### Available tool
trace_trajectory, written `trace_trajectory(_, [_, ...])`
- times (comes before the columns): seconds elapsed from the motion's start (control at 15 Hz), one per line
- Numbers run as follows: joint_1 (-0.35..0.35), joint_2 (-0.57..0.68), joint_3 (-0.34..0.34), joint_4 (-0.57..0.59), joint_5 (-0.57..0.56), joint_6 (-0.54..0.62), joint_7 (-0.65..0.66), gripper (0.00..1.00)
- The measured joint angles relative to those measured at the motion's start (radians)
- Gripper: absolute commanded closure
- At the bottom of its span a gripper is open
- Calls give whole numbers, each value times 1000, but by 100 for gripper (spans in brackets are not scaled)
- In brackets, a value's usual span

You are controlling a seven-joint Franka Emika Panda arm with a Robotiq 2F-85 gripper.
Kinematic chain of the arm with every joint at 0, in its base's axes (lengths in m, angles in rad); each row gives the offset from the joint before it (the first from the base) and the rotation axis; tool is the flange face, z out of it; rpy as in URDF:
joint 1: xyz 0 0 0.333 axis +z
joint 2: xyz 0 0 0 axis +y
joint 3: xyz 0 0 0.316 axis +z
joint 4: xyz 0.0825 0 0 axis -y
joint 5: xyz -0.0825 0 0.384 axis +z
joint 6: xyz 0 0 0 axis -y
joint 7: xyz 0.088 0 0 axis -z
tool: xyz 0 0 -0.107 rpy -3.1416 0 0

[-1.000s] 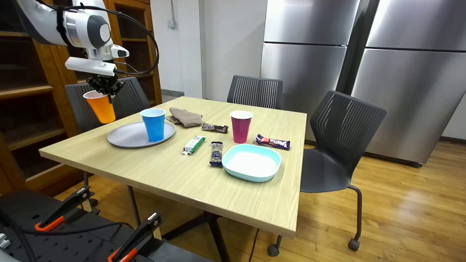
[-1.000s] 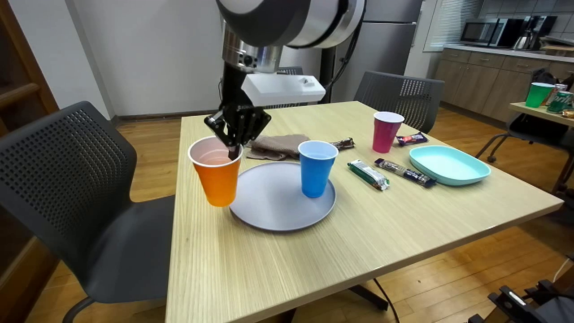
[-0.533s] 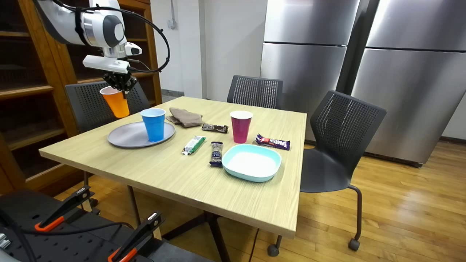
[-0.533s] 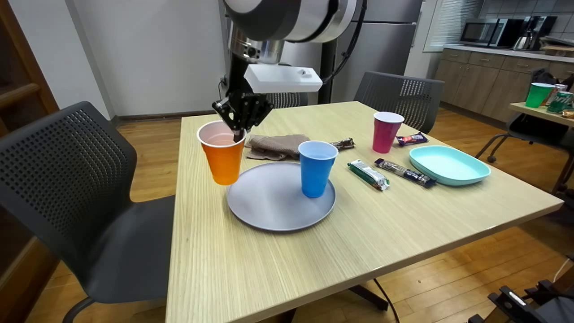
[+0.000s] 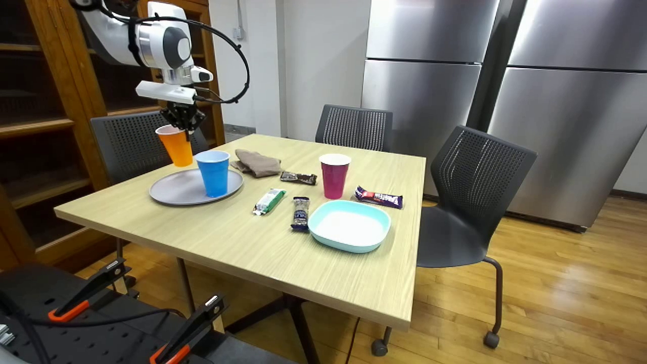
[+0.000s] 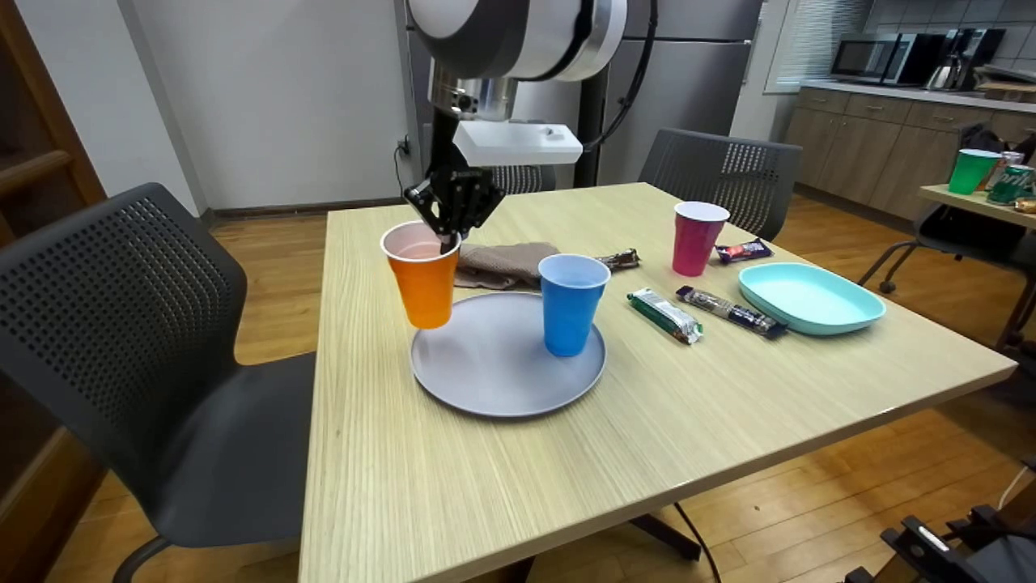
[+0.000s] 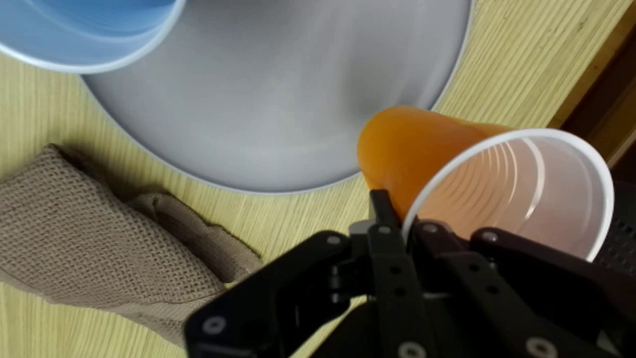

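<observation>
My gripper (image 7: 397,219) is shut on the wall of an orange cup (image 7: 402,144), one finger outside and the other inside the white rim. The cup hangs tilted in the air at the edge of a grey round plate (image 6: 494,380), as both exterior views show. The inner finger is mostly hidden by the cup. On the plate a blue cup (image 6: 571,312) stands upright; in the wrist view the open mouth of this blue cup (image 7: 94,35) shows at top left. A brown cloth (image 7: 109,238) lies on the table beside the plate, left of the gripper in the wrist view.
On the table (image 5: 242,242) stand a magenta cup (image 5: 334,179) and a turquoise dish (image 5: 349,247). Several wrapped bars lie around them, among them a green one (image 6: 664,314) and a dark blue one (image 6: 732,310). Dark chairs (image 6: 121,324) surround the table.
The arm has carried the orange cup to the right in both exterior views, closer to the plate and the blue cup. It has sunk slightly too. The other things stay where they were.
</observation>
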Motion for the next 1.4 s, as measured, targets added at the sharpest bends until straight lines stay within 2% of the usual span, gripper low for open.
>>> trace_trajectory(0.33, [0, 25, -22, 30, -2, -47, 0, 99])
trace_trajectory(1.13, [-1, 68, -48, 51, -4, -69, 1, 99])
trace_trajectory(1.2, [-1, 71, -48, 53, -4, -72, 1, 72])
trace_trajectory(1.27, [-2, 74, -48, 54, -4, -75, 1, 71])
trace_trajectory(1.4, [-2, 77, -48, 55, -4, -82, 1, 58])
